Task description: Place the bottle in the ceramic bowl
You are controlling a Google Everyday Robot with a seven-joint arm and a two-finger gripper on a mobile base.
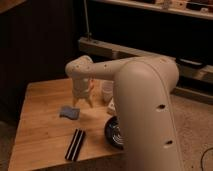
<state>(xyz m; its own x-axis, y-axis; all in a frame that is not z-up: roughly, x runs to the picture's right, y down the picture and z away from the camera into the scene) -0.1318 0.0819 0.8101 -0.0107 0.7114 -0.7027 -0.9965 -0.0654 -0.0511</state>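
Arm point(145, 100) hides the worktop's point(40, 130) right side. Ceramic bowl point(113, 133) sits near the front edge, half covered by the arm. Bottle point(112, 106) is only a pale sliver between bowl and translucent cup point(106, 91), hard to make out. Gripper point(83, 104) points down mid-worktop, fingers spread, empty, beside a blue pad point(70, 112).

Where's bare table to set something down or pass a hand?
Bare wood runs along the table on its left side, left of the blue cloth and the black striped object, plus the back-left corner. Crowded: the gripper, open, hangs beside the cloth, with translucent cup, bottle and ceramic bowl packed by the arm.
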